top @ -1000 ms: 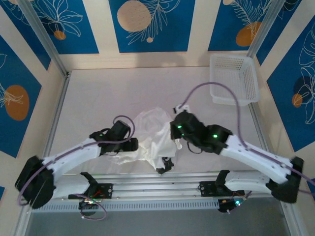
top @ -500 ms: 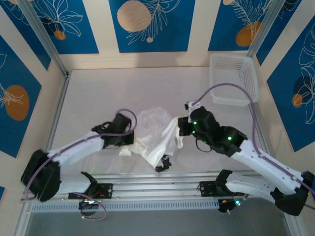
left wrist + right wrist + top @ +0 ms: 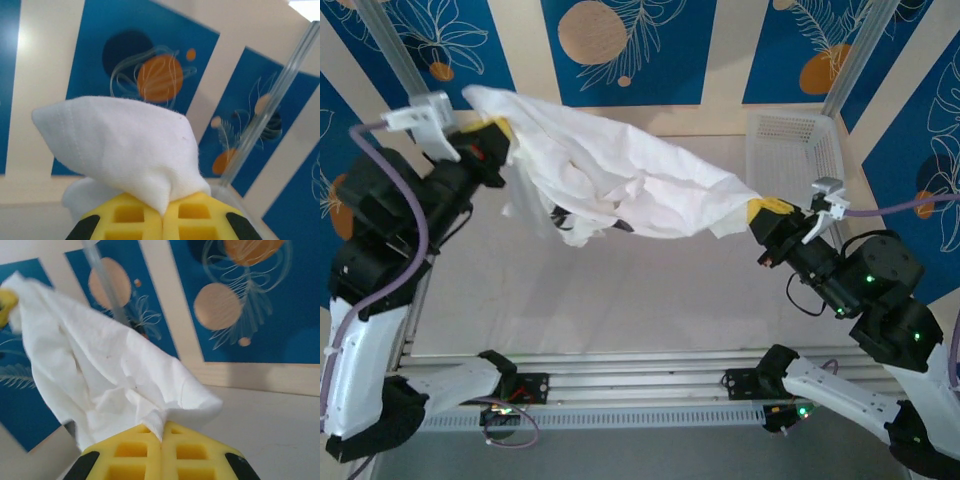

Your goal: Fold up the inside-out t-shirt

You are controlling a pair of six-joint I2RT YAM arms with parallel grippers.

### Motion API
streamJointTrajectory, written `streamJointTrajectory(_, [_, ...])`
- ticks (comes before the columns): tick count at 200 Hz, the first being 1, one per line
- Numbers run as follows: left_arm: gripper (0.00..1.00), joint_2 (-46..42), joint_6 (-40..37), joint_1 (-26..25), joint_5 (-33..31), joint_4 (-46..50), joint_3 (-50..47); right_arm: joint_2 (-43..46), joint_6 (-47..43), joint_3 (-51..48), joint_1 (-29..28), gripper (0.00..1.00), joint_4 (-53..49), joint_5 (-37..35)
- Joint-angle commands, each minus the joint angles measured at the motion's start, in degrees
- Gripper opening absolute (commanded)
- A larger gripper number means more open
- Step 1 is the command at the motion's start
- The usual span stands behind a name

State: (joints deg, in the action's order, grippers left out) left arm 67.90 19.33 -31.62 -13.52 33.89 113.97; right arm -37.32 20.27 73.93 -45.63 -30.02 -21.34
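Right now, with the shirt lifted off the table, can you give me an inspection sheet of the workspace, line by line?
Surface: white table; the shirt hangs above it.
Job's things: t-shirt stretched between the two arms, crumpled and sagging in the middle, not yet folded.
Clutter: white mesh basket at the far right of the table.
End effectors: left end effector shut on one end of the t-shirt; right end effector shut on the other end.
Cables: purple cable looping along the left arm, a second cable at the right wrist; neither is caught in the cloth.
Surroundings: blue and cream patterned panels, metal frame posts.
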Motion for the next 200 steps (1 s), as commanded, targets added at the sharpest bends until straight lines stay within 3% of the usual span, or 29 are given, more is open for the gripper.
streamJointTrajectory(1, [0.00, 11.9, -7.9, 0.4, -7.1, -3.0, 8.9, -1.6, -1.3, 2.7, 0.0, 0.00, 1.5, 9.1])
streamJointTrajectory(14, [0.00, 20.2, -9.9, 1.4, -9.7, -3.2, 16.2, -2.5, -0.5, 3.5, 0.0, 0.00, 1.5, 10.4])
streamJointTrajectory(32, [0.00, 32.9, -7.9, 5.1, -8.0, 1.0, 28.6, -3.6, 1.4, 4.1, 0.0, 0.00, 0.7, 8.8])
streamJointTrajectory(47, [0.00, 43.6, -4.1, 8.3, -5.6, 5.1, 37.9, -4.7, 6.3, 3.5, 0.1, 0.00, -1.9, 0.2])
streamJointTrajectory(65, [0.00, 52.9, -2.6, 10.3, -1.9, 4.5, 38.9, -7.2, 14.2, 2.5, 0.5, 0.00, -8.8, -12.7])
streamJointTrajectory(75, [0.18, 57.6, -2.7, 10.6, 0.4, 5.8, 39.3, -8.8, 17.4, 1.3, 1.7, 0.00, -11.7, -15.5])
streamJointTrajectory(94, [0.58, 61.2, -2.9, 10.6, 4.1, 9.2, 38.9, -11.2, 21.5, -3.8, 6.4, 0.00, -13.3, -13.7])
streamJointTrajectory(112, [0.72, 59.0, -4.4, 10.6, 7.6, 10.3, 35.8, -14.0, 25.4, -9.0, 13.3, 0.00, -14.2, -7.7])
streamJointTrajectory(132, [0.74, 49.5, -3.7, 10.5, 9.8, 10.0, 23.7, -16.7, 28.9, -14.4, 19.2, 0.00, -12.9, -1.2])
streamJointTrajectory(157, [0.73, 28.9, 3.6, 9.9, 11.7, 1.9, -8.3, -15.5, 31.9, -20.4, 21.9, 0.00, -9.2, 0.7])
streamJointTrajectory(177, [0.62, 12.3, 11.7, 8.0, 5.4, -1.0, -33.4, -14.2, 31.0, -21.9, 22.8, 0.00, -7.3, 1.6])
streamJointTrajectory(200, [0.52, -1.1, 20.9, 4.7, -3.1, 4.4, -53.7, -13.4, 29.5, -21.7, 23.4, 0.00, -7.0, 2.1])
